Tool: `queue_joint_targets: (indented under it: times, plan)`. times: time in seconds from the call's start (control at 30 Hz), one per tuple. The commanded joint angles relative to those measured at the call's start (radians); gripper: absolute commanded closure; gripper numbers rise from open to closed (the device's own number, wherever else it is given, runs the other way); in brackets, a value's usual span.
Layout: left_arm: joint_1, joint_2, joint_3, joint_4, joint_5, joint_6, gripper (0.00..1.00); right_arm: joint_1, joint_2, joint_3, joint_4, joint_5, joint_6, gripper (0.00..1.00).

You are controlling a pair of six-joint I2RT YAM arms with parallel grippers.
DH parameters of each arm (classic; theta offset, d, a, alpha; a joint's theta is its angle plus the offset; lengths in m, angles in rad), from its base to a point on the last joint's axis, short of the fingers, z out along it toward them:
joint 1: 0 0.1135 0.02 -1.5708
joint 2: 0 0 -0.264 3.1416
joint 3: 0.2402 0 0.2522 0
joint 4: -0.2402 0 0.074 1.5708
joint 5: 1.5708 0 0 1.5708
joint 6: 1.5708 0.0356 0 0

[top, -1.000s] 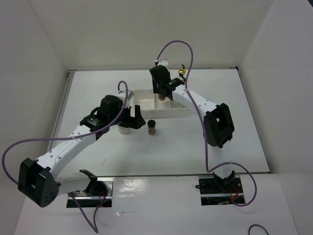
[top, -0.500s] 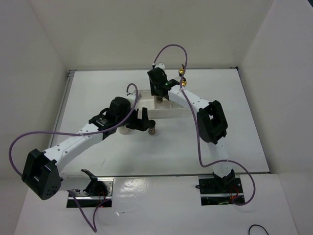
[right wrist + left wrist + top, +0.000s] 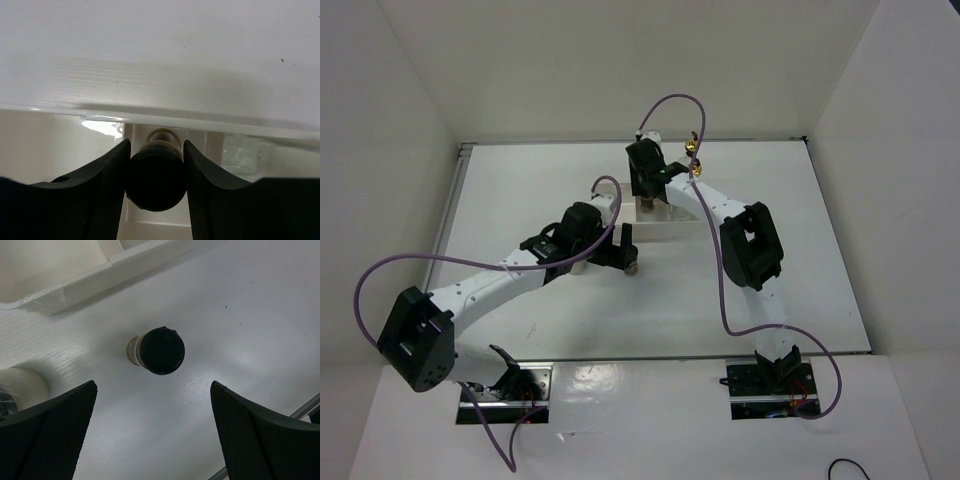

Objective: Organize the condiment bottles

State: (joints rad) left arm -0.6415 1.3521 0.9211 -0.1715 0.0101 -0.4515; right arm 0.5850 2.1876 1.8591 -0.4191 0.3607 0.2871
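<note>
Two end effectors to call, nearest first. Down at the near edge of the counter (image 3: 800, 300), both arm bases; left arm (image 3: 480, 290) bent out to the left, then reaching back in toward the middle. Left end effector (image 3: 153, 385) released and spread wide, gripping nothing, black fingers (image 3: 55, 435) well apart above bare counter. Just past those fingertips and centred between them: small dark jar (image 3: 161, 350), black cap up, upright on the counter, touched by neither finger. Plenty of daylight either side of the cap. Off to its left, squat whitish jar (image 3: 20, 387), also on the counter, only partly in shot at the edge of the left wrist view, apart from the dark one. Now further back: white tray (image 3: 75, 287), long near wall just beyond both jars, touching neither. Right arm (image 3: 750, 245) stretched from the near right up over that tray. Right end effector (image 3: 155, 142) clenched on a second dark jar (image 3: 156, 175), black cap toward the wrist camera, both fingers (image 3: 107, 185) pressed flat against its sides. Positioned over one tray compartment; resting on the floor or held just off it, can't tell. Right of it, in the neighbouring compartment, blurred clear shape (image 3: 240, 152), too soft to name. Farthest of all, beside the right wrist, gold-spouted bottle (image 3: 691, 147), only the spout on show, body hidden behind the arm.
</note>
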Motion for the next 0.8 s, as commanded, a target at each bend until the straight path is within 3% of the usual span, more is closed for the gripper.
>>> queue_joint_targets:
  times: [0.0, 0.13, 0.3, 0.33, 0.47, 0.63, 0.77]
  plan:
    - [-0.007, 0.008, 0.001, 0.058, -0.029, -0.01, 0.0, -0.013, 0.014, 0.028, 0.06, -0.009, 0.023, 0.74]
    - [-0.007, 0.009, -0.01, 0.079, -0.038, -0.019, 0.0, -0.013, 0.014, 0.006, 0.06, -0.009, 0.023, 0.57]
    - [-0.007, 0.03, -0.01, 0.089, -0.038, -0.019, 0.0, -0.013, 0.005, -0.003, 0.049, -0.009, 0.032, 0.45]
    - [-0.007, 0.039, -0.01, 0.089, -0.038, -0.019, 0.0, -0.013, 0.004, -0.003, 0.049, -0.009, 0.032, 0.36]
    - [-0.007, 0.05, -0.01, 0.107, -0.029, -0.01, 0.0, -0.022, -0.031, -0.003, 0.04, 0.0, 0.032, 0.22]
    - [-0.017, 0.068, -0.01, 0.127, -0.019, -0.01, 0.0, -0.022, -0.052, 0.031, 0.008, 0.0, 0.023, 0.12]
    - [-0.026, 0.09, -0.001, 0.127, -0.019, -0.01, 0.0, -0.042, -0.094, 0.055, -0.003, 0.0, 0.063, 0.09]
